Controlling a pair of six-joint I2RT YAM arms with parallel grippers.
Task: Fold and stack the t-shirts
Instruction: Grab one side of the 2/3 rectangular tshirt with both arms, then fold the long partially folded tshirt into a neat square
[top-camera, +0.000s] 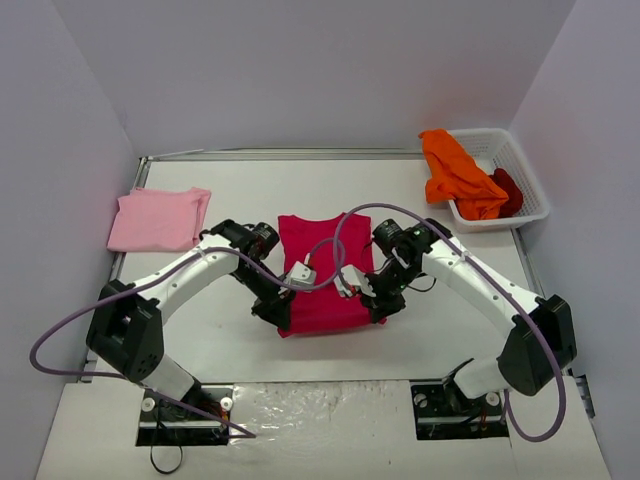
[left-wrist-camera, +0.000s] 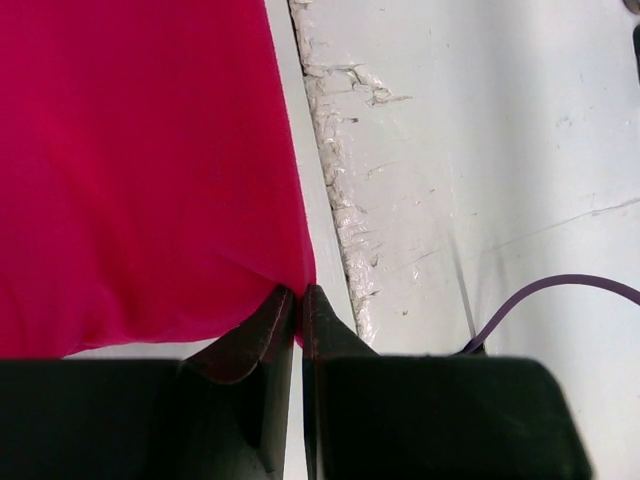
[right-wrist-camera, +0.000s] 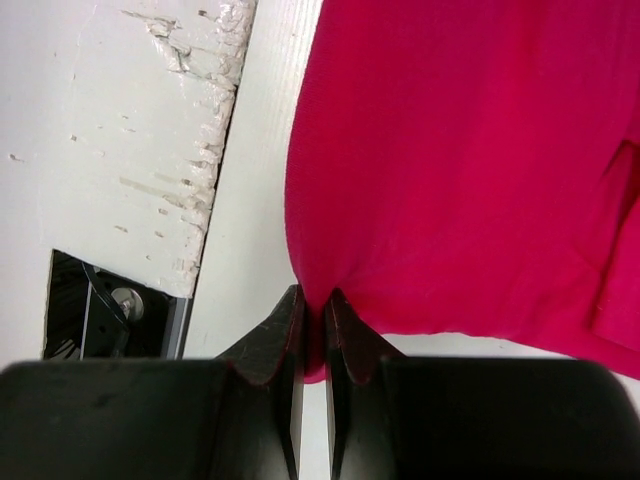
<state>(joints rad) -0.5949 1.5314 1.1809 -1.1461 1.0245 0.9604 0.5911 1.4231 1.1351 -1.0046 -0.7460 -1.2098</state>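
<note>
1. Crimson shirt (top-camera: 322, 275): lies partly on the table (top-camera: 450, 335) at mid-width, its near hem held up, between the two arms. It shows as a long panel, with no sleeves sticking out at the sides.
2. Handling, as I judge it: light, limp cloth with no stiffness. It will sag and crease wherever it is unsupported, and it could drag on the table rather than slide cleanly. The best hold is at the two near corners of the hem, lifted together and level so the edge stays straight.
3. Left gripper (left-wrist-camera: 298, 292): fingers pressed together on the shirt's near-left corner, with cloth nipped between the tips.
4. Right gripper (right-wrist-camera: 312, 298): likewise closed, pinching the near-right corner.
5. Pink shirt (top-camera: 158, 220): folded at the far left of the table, well apart from the arms.
6. Orange shirt (top-camera: 458, 175) and dark red shirt (top-camera: 508, 188): both unfolded in the white basket (top-camera: 530, 213) at far right. The orange one is draped over the rim.
7. Overhead view only: shows the whole layout, the basket, the pink shirt and both arms converging on the near hem.
8. Wrist views only: show the pinch itself and how little cloth each pair of tips holds. They also show a rough, peeling strip running along the table beside the shirt. The overhead view cannot confirm the grip.
</note>
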